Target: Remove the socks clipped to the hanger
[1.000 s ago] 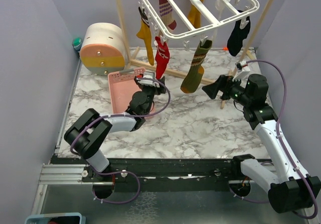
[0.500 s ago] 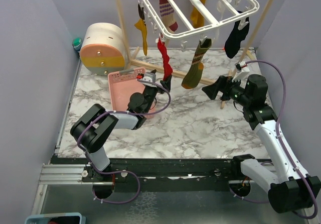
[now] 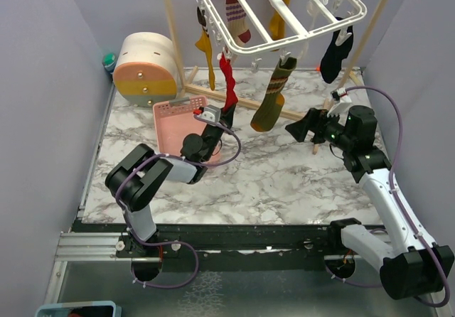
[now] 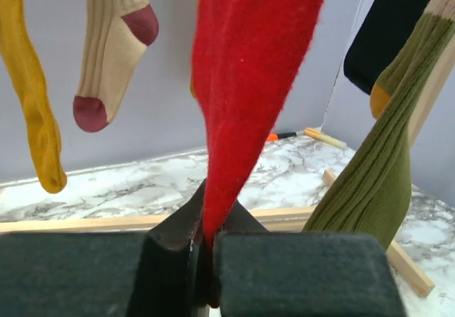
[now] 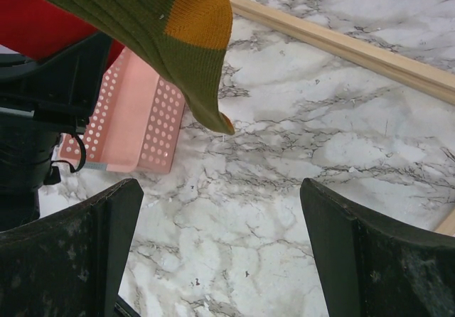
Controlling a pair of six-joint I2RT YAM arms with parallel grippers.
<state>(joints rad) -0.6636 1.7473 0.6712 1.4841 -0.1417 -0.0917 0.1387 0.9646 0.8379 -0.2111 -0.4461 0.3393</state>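
Red sock [image 4: 249, 82] hanging at upper centre from the white hanger [image 3: 291, 34], left gripper [image 4: 205, 256] clamping tight on its toe, right gripper [image 5: 220, 232] hovering wide apart to the right of the olive sock [image 5: 142, 25], gripping nothing, pink basket [image 3: 174, 129] lying centre left, its inside partly hidden behind the left arm.

The red sock [image 4: 249, 82] looks fuzzy, olive sock [image 4: 377, 182] ribbed, tabletop [image 5: 284, 189] glossy marble.
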